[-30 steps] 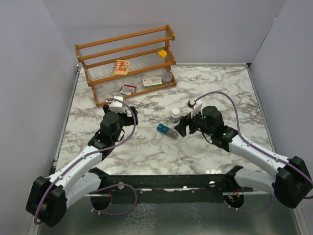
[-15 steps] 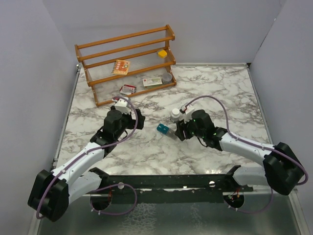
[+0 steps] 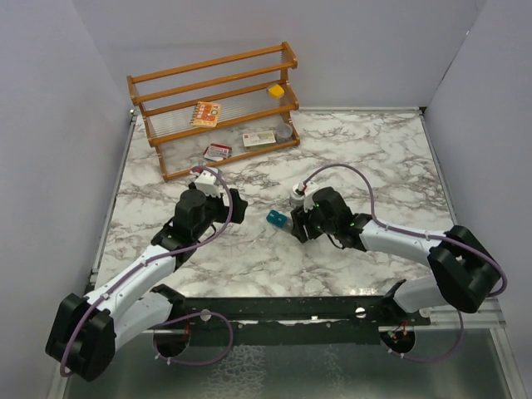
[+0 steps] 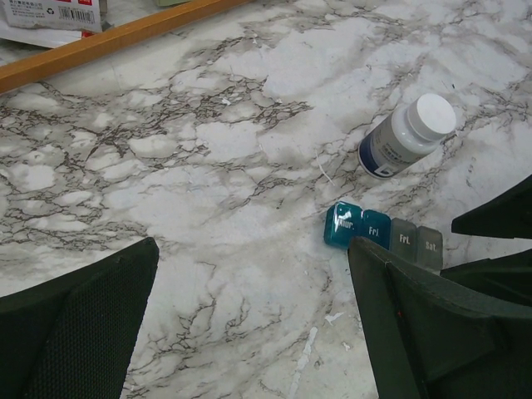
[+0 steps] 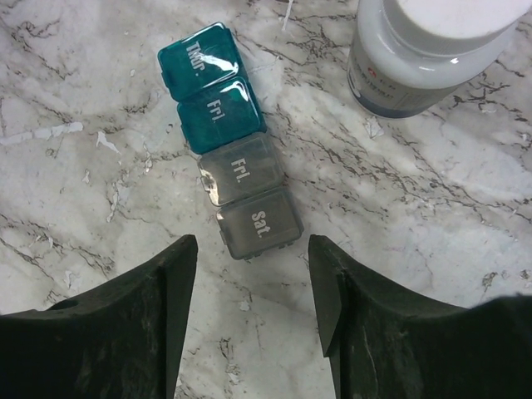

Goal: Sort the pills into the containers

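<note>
**Containers point(image 3: 278, 219) shut, no pills sorted yet**

We find the strip at the centre of the top view, its four joined lids all down. The capped bottle point(image 3: 298, 196) stands just to its upper right. No loose pills show. The right gripper point(image 5: 251, 245) is part open and empty, its tips just short of the grey end compartment. The left gripper point(image 4: 253, 249) gapes wide, holding nothing. We judge that all the sorting remains to be done.

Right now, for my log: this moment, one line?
left fingers open, empty | right fingers open, flanking pill strip grey end | lids shut | bottle capped
</note>
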